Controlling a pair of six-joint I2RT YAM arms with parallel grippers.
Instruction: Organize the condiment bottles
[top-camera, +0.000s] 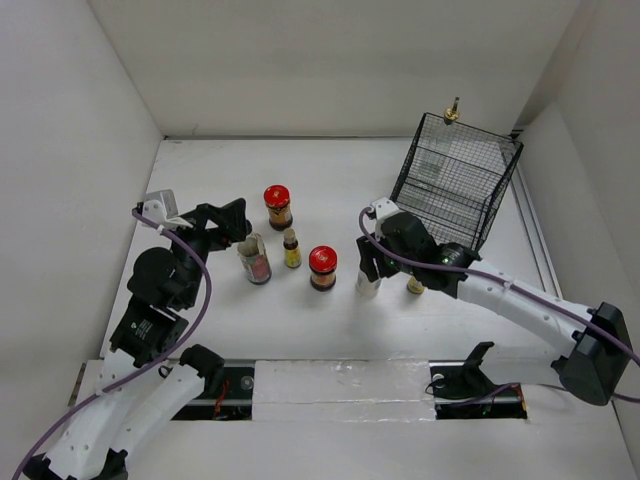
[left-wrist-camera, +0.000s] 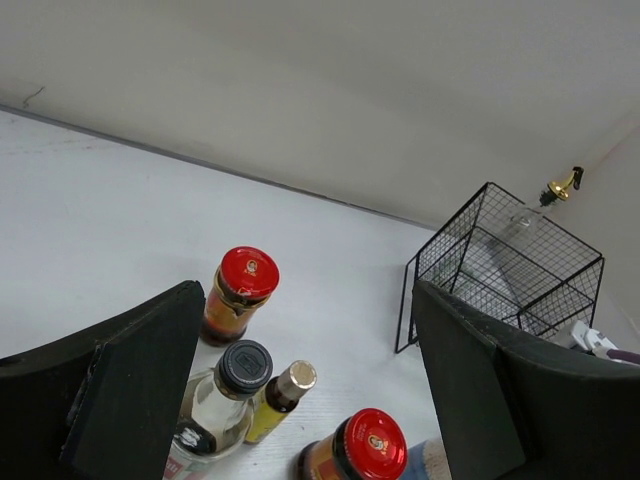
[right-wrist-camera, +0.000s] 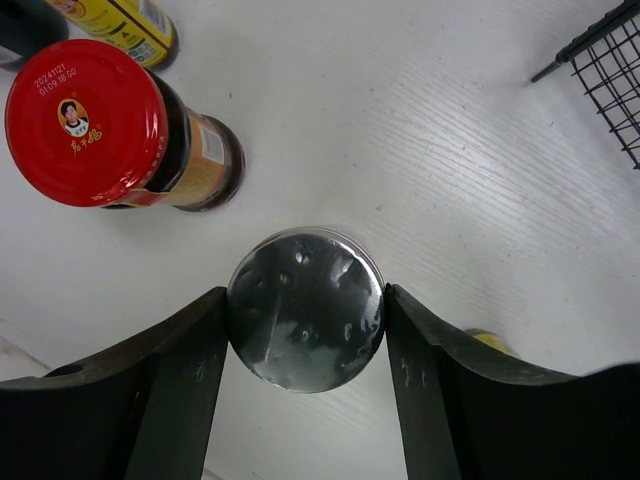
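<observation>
Evidently the pick-up of the silver-capped shaker (right-wrist-camera: 305, 320) is in hand: the right claw (right-wrist-camera: 305, 298) is closed on its cap, with the shaker apparently standing on the worktop (top-camera: 330, 185) right of middle, just before the black wire basket (top-camera: 455, 190) at the far right corner. The next move probably calls for a straight lift, clear of the nearby red-lidded jar (right-wrist-camera: 95, 125). The left claw (left-wrist-camera: 305, 290) hangs wide, holding nothing.

The left arm (top-camera: 150, 300) is folded upward from its base, with the left gripper (left-wrist-camera: 305, 310) spread wide; the right arm (top-camera: 520, 300) stretches leftward, low, with the right gripper (right-wrist-camera: 305, 295) pinching the silver-capped shaker (right-wrist-camera: 305, 320) by its cap
</observation>
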